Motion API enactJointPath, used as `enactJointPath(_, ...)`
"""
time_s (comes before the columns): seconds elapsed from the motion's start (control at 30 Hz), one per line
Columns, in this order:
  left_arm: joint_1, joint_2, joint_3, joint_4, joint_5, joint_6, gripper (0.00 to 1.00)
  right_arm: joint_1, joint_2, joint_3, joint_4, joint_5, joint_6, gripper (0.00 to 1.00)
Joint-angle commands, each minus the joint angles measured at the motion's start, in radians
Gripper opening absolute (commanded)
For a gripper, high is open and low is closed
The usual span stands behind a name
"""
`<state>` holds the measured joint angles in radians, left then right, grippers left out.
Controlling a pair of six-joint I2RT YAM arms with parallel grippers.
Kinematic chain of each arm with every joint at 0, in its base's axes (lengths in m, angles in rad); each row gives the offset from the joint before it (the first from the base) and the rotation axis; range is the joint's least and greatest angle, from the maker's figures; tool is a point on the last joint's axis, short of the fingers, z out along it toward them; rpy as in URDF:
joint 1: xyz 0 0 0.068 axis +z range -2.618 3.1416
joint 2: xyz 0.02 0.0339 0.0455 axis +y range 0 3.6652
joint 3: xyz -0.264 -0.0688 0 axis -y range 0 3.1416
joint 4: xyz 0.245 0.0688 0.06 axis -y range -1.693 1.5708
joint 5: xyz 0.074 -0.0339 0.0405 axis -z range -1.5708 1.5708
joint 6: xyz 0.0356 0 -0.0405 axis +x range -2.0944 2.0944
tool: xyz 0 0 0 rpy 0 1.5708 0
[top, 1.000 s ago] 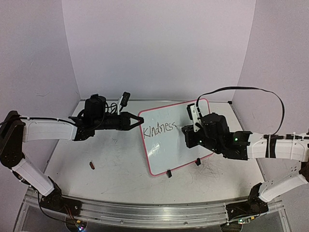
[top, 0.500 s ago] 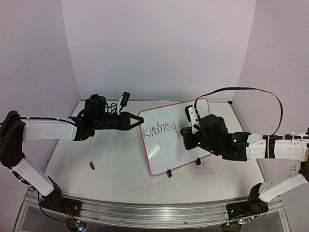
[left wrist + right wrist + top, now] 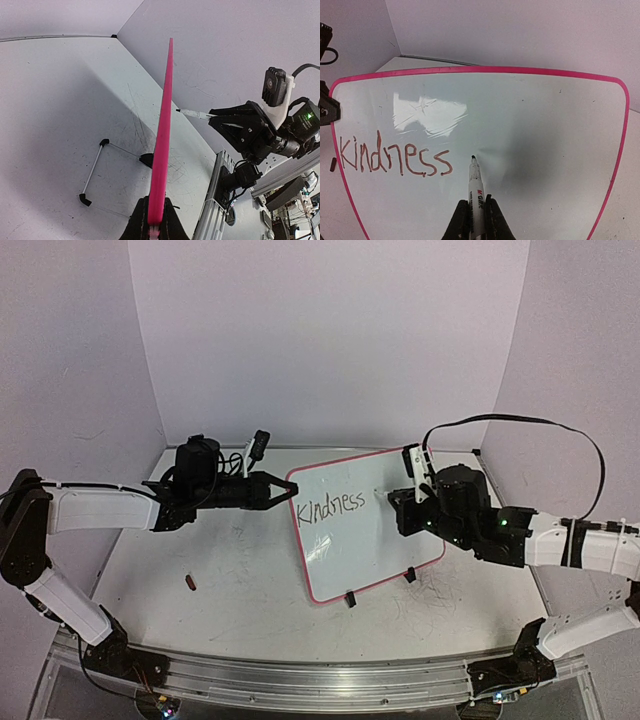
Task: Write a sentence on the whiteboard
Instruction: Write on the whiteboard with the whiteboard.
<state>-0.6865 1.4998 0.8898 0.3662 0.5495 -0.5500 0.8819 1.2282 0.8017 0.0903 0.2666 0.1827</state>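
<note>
Moved since 1 s ago: right gripper (image 3: 400, 503) and its wrist have shifted toward the tabletop's right edge. Nothing else has changed pos.

Item 1, whiteboard (image 3: 352, 540): pink rim, rounded corners. Stands tilted on two black feet (image 3: 349, 599) near ctr of tabletop (image 3: 240, 600), closer to front edge than back. Left wrist view shows a wire prop (image 3: 95, 172) on the tabletop on the board's far side.

Item 2, sentence (image 3: 331, 507): one word so far, "Kindness", in dark marker, upper left of board.

Item 3, left gripper (image 3: 284, 490): jaws closed tight on board's rim at its upper left corner. Wrist view shows the rim edge-on btwn the fingers.

Item 4, right gripper: jaws clamped on a marker (image 3: 475, 192) w/ white barrel and black tip, pointing at the board. Tip sits just right of the last "s", about level with it. Can't tell whether it touches the surface.

Item 5, small dark red-brown piece (image 3: 190, 583): lies on tabletop toward front left corner, well apart from board.
</note>
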Motion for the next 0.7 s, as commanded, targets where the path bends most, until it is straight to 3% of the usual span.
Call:
enactJointPath(0.0, -0.004, -0.013, 0.026, 0.002, 0.005, -0.027, 0.00, 0.005, -0.012, 0.009, 0.029, -0.031, -0.042, 0.00)
enactJointPath(0.3, -0.010, -0.019, 0.014, 0.002, -0.006, -0.028, 0.00, 0.005, -0.071, -0.022, 0.023, -0.020, -0.064, 0.00)
enactJointPath(0.67, -0.013, -0.025, 0.006, 0.000, -0.010, -0.025, 0.00, 0.005, -0.018, 0.006, 0.015, 0.034, -0.056, 0.00)
